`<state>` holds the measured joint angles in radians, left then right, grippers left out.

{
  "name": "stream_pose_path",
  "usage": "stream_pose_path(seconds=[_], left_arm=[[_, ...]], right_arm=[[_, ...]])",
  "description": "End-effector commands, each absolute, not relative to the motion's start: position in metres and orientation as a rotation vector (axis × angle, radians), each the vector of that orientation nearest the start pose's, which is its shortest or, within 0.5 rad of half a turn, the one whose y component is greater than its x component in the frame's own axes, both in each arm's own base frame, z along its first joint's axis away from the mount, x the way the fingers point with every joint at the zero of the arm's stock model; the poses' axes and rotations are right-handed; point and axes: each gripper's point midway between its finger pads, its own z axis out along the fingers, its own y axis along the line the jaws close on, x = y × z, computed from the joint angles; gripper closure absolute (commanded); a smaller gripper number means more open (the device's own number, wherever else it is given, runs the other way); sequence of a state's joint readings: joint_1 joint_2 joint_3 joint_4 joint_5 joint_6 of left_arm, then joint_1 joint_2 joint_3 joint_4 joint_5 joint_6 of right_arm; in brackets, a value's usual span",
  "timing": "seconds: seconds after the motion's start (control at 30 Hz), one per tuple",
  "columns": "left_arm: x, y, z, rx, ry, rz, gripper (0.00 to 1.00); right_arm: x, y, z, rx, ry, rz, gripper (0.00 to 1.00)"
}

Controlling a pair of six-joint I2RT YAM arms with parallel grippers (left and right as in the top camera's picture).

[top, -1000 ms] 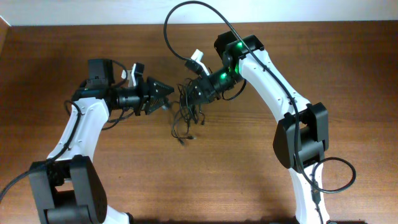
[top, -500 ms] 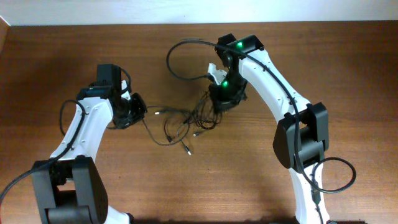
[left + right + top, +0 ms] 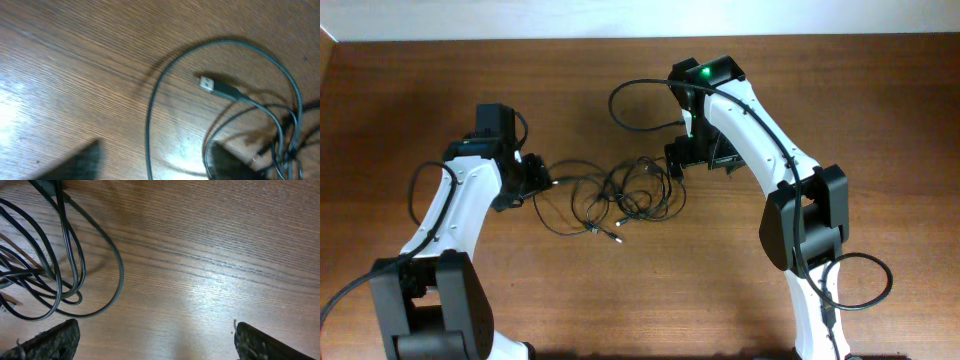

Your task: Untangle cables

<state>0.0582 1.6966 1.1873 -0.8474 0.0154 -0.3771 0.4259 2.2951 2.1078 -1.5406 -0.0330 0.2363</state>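
- Cables (image 3: 638,192) lie on the table (image 3: 880,100), near its middle, between the two arms.
- They form several thin black loops: a denser cluster sits on the right, and one wider loop spreads out to the left.
- Overhead, the left end of that wide loop reaches to just beside the left claw (image 3: 536,180).
- Two loose ends with silvery tips (image 3: 618,238) point toward the near edge, below the cluster.
- From the left wrist, a silver plug (image 3: 207,84) lies flat on the wood, its cord running right into crossing strands.
- Left claw (image 3: 152,162): its fingers (image 3: 75,162) show as blurred dark shapes set well apart, so it is wide. One strand curves down between them, and nothing is pinched.
- Right claw (image 3: 157,340): its fingers (image 3: 50,340) stand at the far corners of the right wrist view, very wide, with bare wood between them.
- In that view the loops (image 3: 65,275) lie to the upper left, clear of both fingers.
- Overhead, the right claw (image 3: 682,160) sits just beside the cluster's right edge, largely hidden under its own arm.
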Motion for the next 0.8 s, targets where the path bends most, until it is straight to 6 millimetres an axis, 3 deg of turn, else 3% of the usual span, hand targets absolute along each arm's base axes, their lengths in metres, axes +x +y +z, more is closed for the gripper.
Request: stream_pose_path(seconds=[0.0,0.07,0.1,0.17,0.23,0.27,0.37,0.43,0.6,0.67,0.77], left_arm=[[0.362,-0.007,0.094,-0.398,2.878,-0.269,0.02],[0.373,-0.025,0.124,-0.278,2.844,-0.413,0.08],[0.378,-0.036,0.134,-0.242,2.823,-0.463,0.2],[0.381,-0.051,0.135,-0.181,2.81,-0.477,0.41],[0.381,-0.076,0.132,-0.09,2.82,-0.492,0.6],[0.379,-0.1,0.126,-0.003,2.836,-0.505,0.6],[0.375,-0.139,0.116,0.136,2.844,-0.523,0.5],[0.373,-0.18,0.107,0.285,2.821,-0.548,0.44],[0.37,-0.25,0.073,0.522,2.758,-0.491,0.52],[0.367,-0.263,0.052,0.579,2.764,-0.416,0.53],[0.359,-0.268,0.026,0.618,2.808,-0.362,0.57]], right_arm=[[0.377,0.165,0.095,-0.221,3.264,0.031,0.01],[0.383,0.161,0.097,-0.124,3.285,0.226,0.01],[0.389,0.154,0.099,-0.056,3.282,0.339,0.02],[0.396,0.145,0.102,-0.028,3.264,0.466,0.01],[0.405,0.117,0.103,0.085,3.249,0.501,0.02],[0.409,0.096,0.103,0.131,3.242,0.507,0.02],[0.411,0.071,0.101,0.228,3.241,0.508,0.02],[0.412,0.046,0.099,0.303,3.237,0.462,0.02],[0.416,0.036,0.098,0.341,3.219,0.462,0.02],[0.42,0.035,0.098,0.334,3.2,0.462,0.02],[0.422,0.035,0.097,0.331,3.193,0.461,0.02]])
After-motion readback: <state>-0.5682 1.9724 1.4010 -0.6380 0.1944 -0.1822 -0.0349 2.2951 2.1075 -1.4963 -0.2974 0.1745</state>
